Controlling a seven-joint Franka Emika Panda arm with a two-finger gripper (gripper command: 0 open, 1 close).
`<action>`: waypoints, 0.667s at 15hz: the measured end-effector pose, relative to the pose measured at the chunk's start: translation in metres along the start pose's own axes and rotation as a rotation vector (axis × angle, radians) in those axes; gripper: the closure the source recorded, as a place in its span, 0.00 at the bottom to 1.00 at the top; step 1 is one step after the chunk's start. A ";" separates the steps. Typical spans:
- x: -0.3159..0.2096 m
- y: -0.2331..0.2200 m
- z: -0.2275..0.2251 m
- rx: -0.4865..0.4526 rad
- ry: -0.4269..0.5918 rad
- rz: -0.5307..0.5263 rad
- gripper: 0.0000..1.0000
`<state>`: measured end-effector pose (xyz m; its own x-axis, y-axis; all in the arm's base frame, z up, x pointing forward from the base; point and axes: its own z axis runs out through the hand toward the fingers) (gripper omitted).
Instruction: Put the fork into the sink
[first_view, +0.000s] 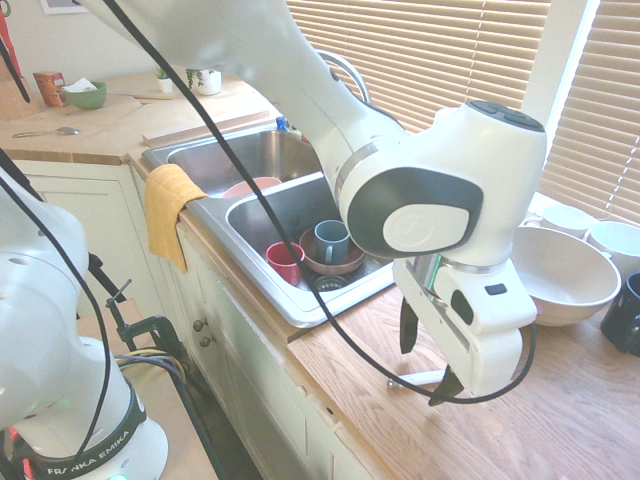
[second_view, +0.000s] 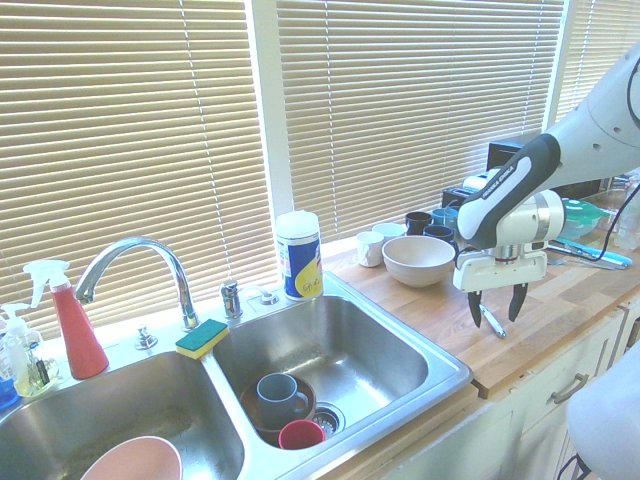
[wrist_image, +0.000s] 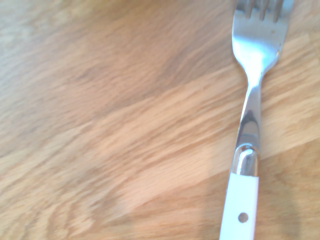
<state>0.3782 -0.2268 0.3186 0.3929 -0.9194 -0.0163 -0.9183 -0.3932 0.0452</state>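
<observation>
I steer the open gripper (second_view: 498, 306) over a fork (wrist_image: 247, 145) lying on the wooden counter (first_view: 560, 420), at the lower right of the first exterior view and right of center in the second. The jaws stand apart, one to either side of the fork as the second exterior view shows it, with nothing clamped between them. The step in hand, as I judge it, is lining up for the grasp; the fork has yet to be lifted. My next move calls for a small descent, enough to bring the tips down around the handle without pressing hard on the wood, then a close, a lift and a carry to the sink (second_view: 440, 385), whose near basin sits at the bottom center of the second exterior frame. A slim handle could slip or turn if I close too high. The wrist view alone shows the fork's silver neck, a dot on its white handle and the roots of its tines; in the first exterior view the gripper hides the tined end. Only the second exterior view shows the sponge (second_view: 202, 338) on the sink's divider and the red spray bottle (second_view: 78, 335) at left; only the first shows the yellow towel (first_view: 170, 215), upper left, over the counter's edge.
</observation>
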 end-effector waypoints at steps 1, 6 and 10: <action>0.000 0.000 0.001 0.000 0.000 0.001 1.00; 0.002 -0.001 0.005 -0.001 0.001 -0.004 1.00; 0.003 -0.002 0.005 0.001 0.004 -0.009 1.00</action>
<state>0.3805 -0.2285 0.3133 0.4010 -0.9160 -0.0126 -0.9150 -0.4011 0.0438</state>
